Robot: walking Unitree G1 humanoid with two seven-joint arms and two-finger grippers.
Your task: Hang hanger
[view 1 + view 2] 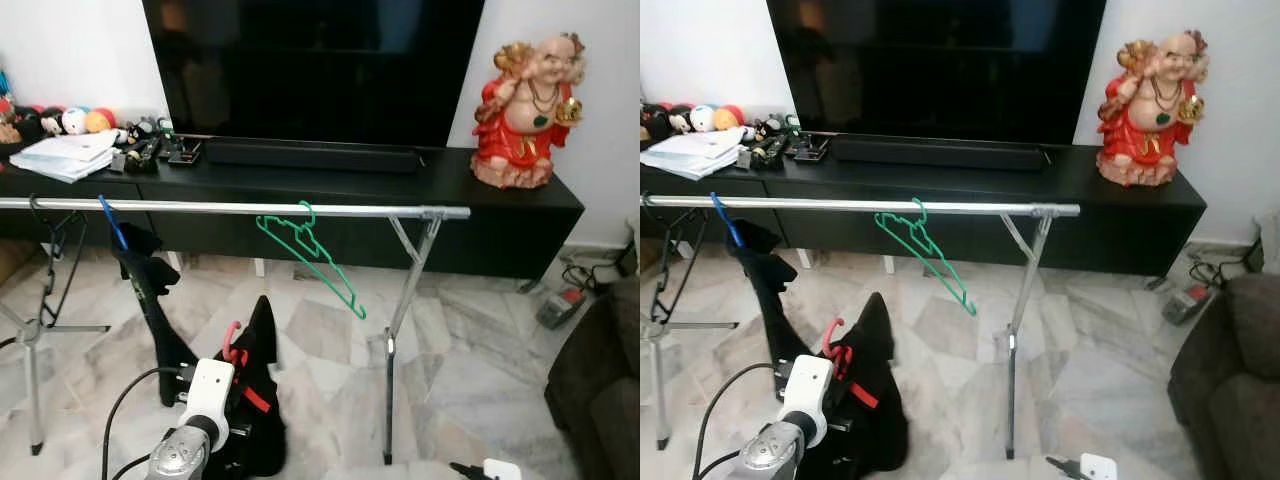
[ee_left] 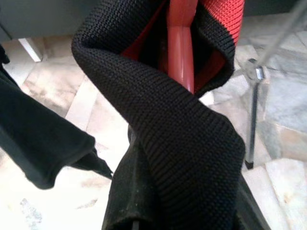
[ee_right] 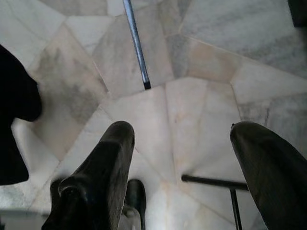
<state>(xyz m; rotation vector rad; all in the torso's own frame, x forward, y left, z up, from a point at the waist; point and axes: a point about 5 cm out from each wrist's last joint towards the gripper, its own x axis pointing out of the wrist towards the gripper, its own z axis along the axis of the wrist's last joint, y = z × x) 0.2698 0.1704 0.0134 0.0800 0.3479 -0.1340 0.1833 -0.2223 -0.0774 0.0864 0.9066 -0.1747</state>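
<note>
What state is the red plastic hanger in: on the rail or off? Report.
Off. The red plastic hanger, wrapped in a black-and-red garment, is held low by the left arm, below the silver metal rail.

Long silver metal rail [image 1: 240,208] of the clothes rack, smooth and shiny, on thin metal legs. Thin green plastic hanger [image 1: 312,256] on it, smooth. Red plastic hanger [image 2: 181,40], glossy, wrapped in black knitted cloth garment [image 2: 192,143] with coarse ribbed weave and red lining. Polished pale marble tile floor [image 3: 201,96], veined, slight sheen. Low black TV cabinet [image 1: 500,200], smooth satin top. Glossy black TV screen [image 1: 310,60]. Red and gold glazed figurine [image 1: 525,105], shiny. Stack of white paper [image 1: 65,155], matt. Right gripper [image 3: 182,158] fingers [image 3: 108,163] matt black, spread apart.
</note>
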